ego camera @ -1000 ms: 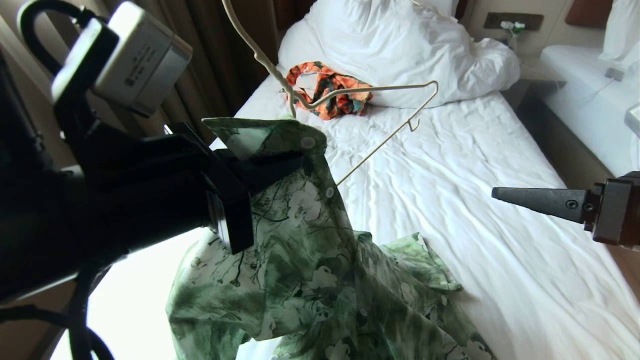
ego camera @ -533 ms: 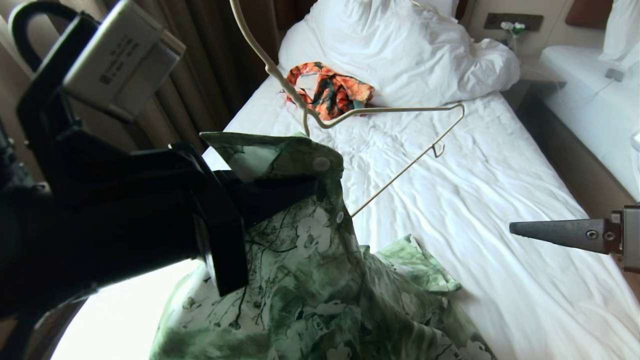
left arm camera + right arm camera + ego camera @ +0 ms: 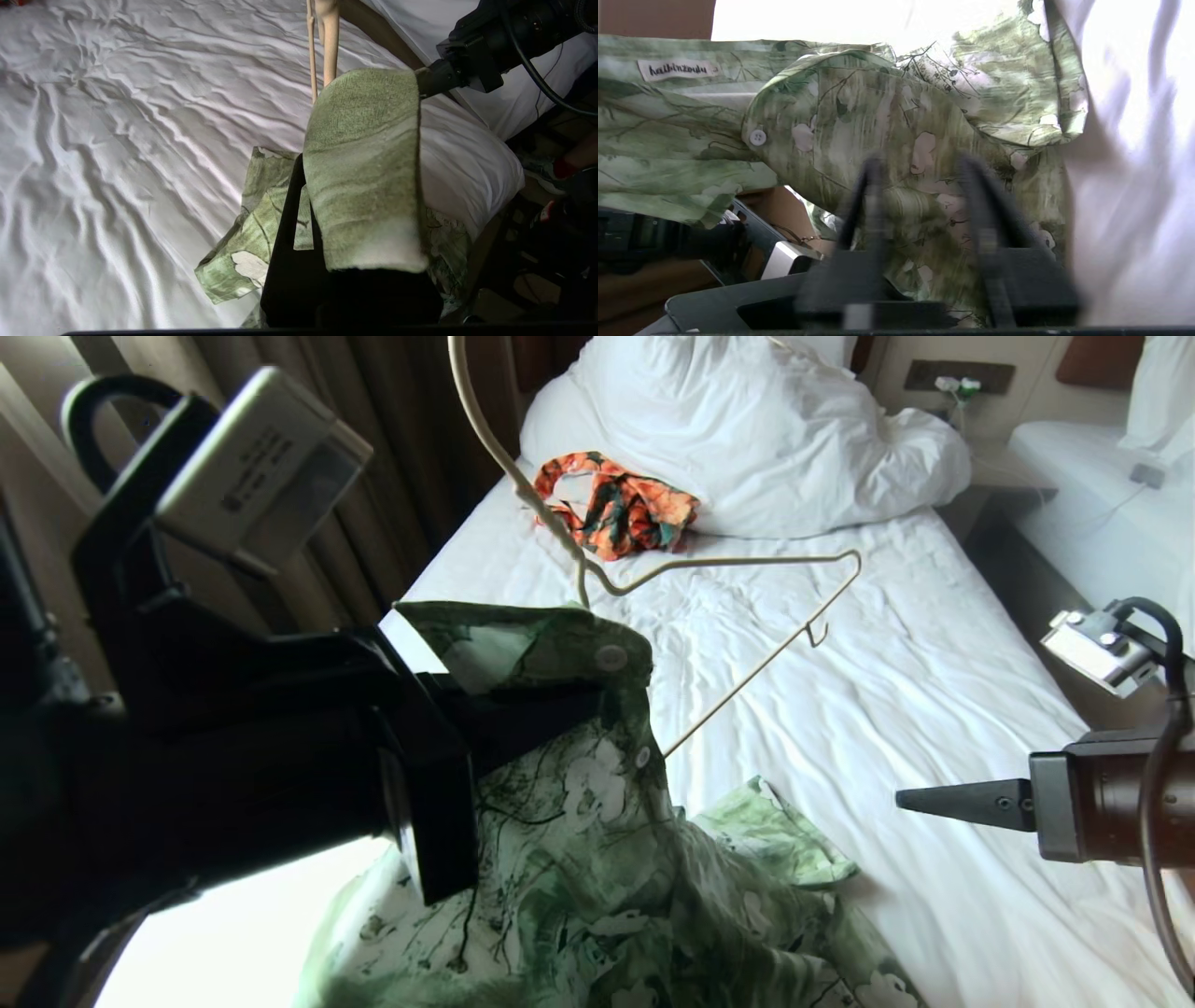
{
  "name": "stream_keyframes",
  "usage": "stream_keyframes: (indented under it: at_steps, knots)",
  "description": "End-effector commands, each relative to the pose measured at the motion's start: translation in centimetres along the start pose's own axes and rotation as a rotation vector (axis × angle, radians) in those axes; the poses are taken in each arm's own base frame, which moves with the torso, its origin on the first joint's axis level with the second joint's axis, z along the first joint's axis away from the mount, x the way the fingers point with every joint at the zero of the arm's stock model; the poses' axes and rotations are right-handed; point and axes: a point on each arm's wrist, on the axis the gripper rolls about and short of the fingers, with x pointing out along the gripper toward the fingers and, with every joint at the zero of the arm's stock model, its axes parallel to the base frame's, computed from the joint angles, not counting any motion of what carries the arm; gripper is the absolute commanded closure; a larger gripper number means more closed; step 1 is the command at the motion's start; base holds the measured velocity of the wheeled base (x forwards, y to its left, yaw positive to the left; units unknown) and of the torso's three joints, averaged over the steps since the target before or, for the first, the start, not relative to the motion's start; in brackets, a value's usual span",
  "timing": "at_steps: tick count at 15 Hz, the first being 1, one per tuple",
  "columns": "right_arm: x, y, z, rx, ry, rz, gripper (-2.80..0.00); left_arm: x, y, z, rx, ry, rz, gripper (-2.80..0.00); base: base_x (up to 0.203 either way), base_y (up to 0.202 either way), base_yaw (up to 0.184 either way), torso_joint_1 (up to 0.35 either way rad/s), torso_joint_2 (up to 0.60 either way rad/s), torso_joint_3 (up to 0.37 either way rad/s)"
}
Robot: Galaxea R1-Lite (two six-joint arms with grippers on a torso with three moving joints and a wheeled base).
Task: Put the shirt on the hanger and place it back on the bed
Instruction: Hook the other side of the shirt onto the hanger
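Now | left pincer (image 3: pixel 569 695): clamped on shirt (image 3: pixel 597 859) collar | right pincer (image 3: pixel 910 800): fingers apart, empty, beside shirt

Dark brown curtains (image 3: pixel 411 439) hang along the left wall, a narrower white bed (image 3: pixel 1102 532) stands right, and a wall socket panel (image 3: pixel 957 375) sits between.

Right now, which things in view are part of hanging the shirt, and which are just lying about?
Part of the job:
shirt, collar pinched in the left gripper
hanger, one shoulder under the collar
bed
right gripper, beside the shirt, empty

Lying about:
orange garment
duvet
second bed
curtain
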Motion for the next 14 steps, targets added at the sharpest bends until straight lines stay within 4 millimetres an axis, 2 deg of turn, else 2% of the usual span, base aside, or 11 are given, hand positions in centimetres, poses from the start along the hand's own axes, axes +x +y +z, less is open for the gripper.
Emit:
stream_keyframes:
  at_steps: [1,7,9,11,14]
  knots:
    - [1.6,-0.6,-0.3,0.024,0.049,-0.017,0.0,0.4,-0.1,-1.3,-0.015,0.046,-0.001,0.0,0.0,0.0,0.0,0.0,0.0,0.0]
    - [2.2,0.2,-0.9,0.011,0.112,-0.003,0.0,1.1,-0.2,-6.2,-0.116,0.138,0.013,0.0,0.0,0.0,0.0,0.0,0.0,0.0]
    - [2.3,0.4,0.4,0.031,0.074,0.0,0.0,1.3,-0.2,-8.1,-0.139,0.169,0.019,0.0,0.0,0.0,0.0,0.0,0.0,0.0]
    - [2.5,1.2,2.8,0.133,0.01,0.022,0.0,1.9,-0.3,-9.6,-0.159,0.204,0.02,0.0,0.0,0.0,0.0,0.0,0.0,0.0]
    - [4.6,1.7,5.6,0.173,-0.018,0.042,0.0,3.3,-0.6,-11.7,-0.176,0.271,0.021,0.0,0.0,0.0,0.0,0.0,0.0,0.0]
